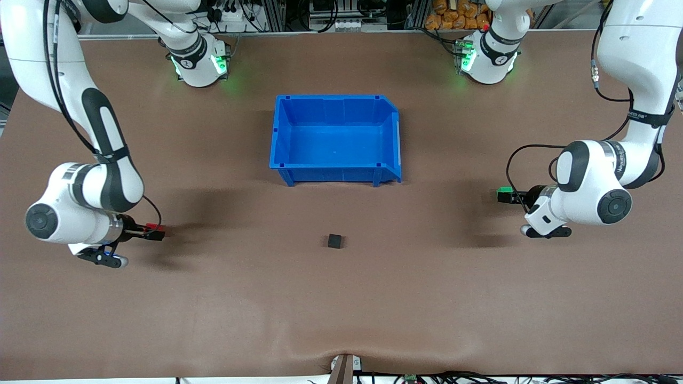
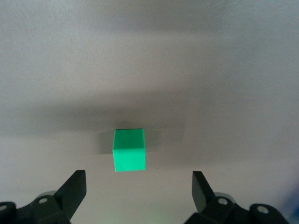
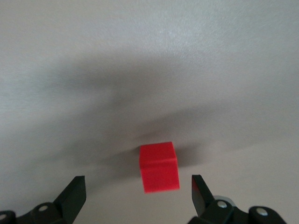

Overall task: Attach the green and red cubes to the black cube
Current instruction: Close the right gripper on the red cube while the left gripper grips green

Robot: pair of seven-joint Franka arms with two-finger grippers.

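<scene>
We see the blue bin (image 1: 336,140) holding nothing, the black cube (image 1: 335,241) nearer the camera. Our left gripper (image 2: 138,186) spreads its fingers above the green cube (image 2: 129,150); our right gripper (image 3: 138,189) spreads above the red cube (image 3: 159,167).

the front view looks down from high across the brown table (image 1: 341,298), facing the two robot bases along the top of the frame and taking in the whole tabletop. the left wrist view looks closely down past its own black fingers (image 2: 74,189) at the small bright green matte cube (image 2: 129,150), which the front view shares at centre right (image 1: 503,190). the right wrist view, equally close, shares the small bright red matte cube (image 3: 159,166) at lower left in the front view (image 1: 158,229).
</scene>
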